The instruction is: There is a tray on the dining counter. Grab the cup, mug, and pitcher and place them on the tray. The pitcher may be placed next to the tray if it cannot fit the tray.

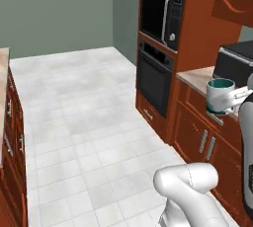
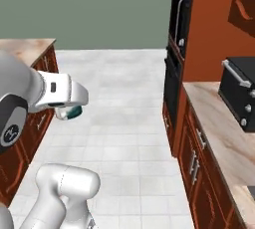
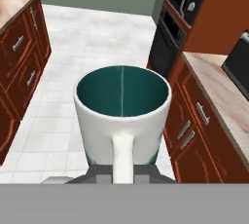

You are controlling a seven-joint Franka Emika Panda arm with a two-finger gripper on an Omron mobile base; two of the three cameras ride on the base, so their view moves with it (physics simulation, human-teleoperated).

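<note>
Above the tiled kitchen floor (image 1: 84, 137), between two rows of wooden cabinets (image 3: 22, 57), my tool (image 3: 123, 172) grips the white-and-teal mug (image 3: 121, 116) by its handle, holding it upright in the air.

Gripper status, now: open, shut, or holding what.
Gripper: shut on the mug, gripping its white handle; mug upright, carried above the floor.
</note>
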